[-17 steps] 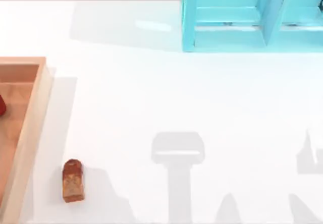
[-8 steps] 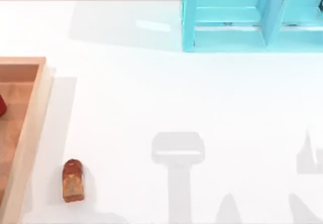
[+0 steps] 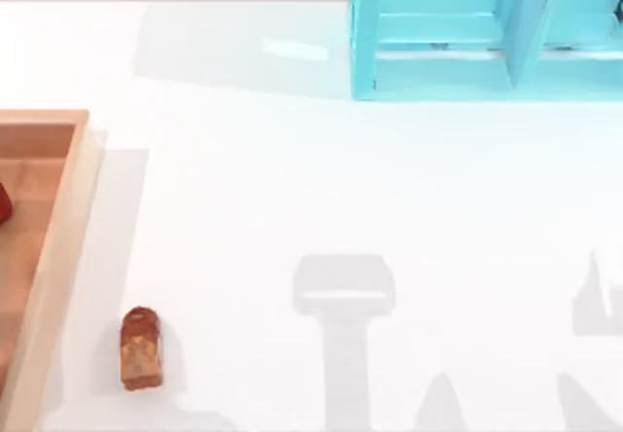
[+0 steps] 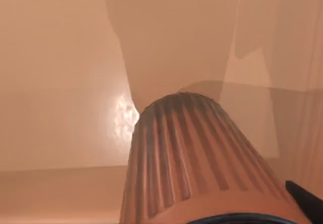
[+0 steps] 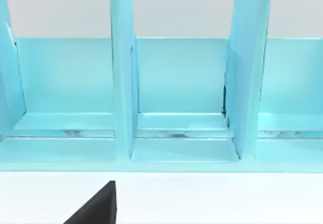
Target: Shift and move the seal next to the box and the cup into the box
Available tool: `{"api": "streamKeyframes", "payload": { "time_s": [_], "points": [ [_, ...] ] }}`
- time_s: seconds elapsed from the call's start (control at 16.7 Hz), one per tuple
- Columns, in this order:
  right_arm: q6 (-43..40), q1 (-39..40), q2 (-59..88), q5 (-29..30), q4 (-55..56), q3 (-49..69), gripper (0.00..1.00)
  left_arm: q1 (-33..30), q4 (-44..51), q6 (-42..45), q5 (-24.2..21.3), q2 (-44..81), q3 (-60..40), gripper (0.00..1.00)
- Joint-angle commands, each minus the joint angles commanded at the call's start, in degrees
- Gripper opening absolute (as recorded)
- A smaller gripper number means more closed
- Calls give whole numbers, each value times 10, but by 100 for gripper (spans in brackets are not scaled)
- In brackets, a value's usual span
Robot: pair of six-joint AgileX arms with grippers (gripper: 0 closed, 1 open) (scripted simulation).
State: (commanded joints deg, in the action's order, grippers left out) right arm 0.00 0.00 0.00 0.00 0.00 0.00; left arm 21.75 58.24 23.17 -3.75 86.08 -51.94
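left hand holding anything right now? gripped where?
Cannot be told: the ribbed cup sits right under the left wrist camera over the box floor, but only one fingertip shows.

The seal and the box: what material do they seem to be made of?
The seal looks like carved stone or resin: mottled reddish-brown, darker rounded top. The box looks like light unfinished wood: matte tan walls, orange-brown floor. Neither is certain.

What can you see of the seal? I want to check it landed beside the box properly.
The seal is a small reddish-brown block with a darker red rounded top and a paler tan base. It looks like carved stone or wood. In the top view it lies on the white table near the left front, its rounded end pointing away from the front edge. It sits just right of the box, apart from its wall, touching nothing but the table.
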Motion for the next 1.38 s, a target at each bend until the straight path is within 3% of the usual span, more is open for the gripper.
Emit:
{"api": "streamKeyframes", "payload": {
  "time_s": [0.6, 1.2, 1.38],
  "points": [
    [0, 0, 0, 0, 0, 0, 100, 0, 0, 0, 0, 0, 0, 98],
    [0, 0, 0, 0, 0, 0, 100, 0, 0, 0, 1, 0, -1, 100],
    [0, 0, 0, 0, 0, 0, 100, 2, -5, -1, 19, -3, -39, 100]
  ]
}}
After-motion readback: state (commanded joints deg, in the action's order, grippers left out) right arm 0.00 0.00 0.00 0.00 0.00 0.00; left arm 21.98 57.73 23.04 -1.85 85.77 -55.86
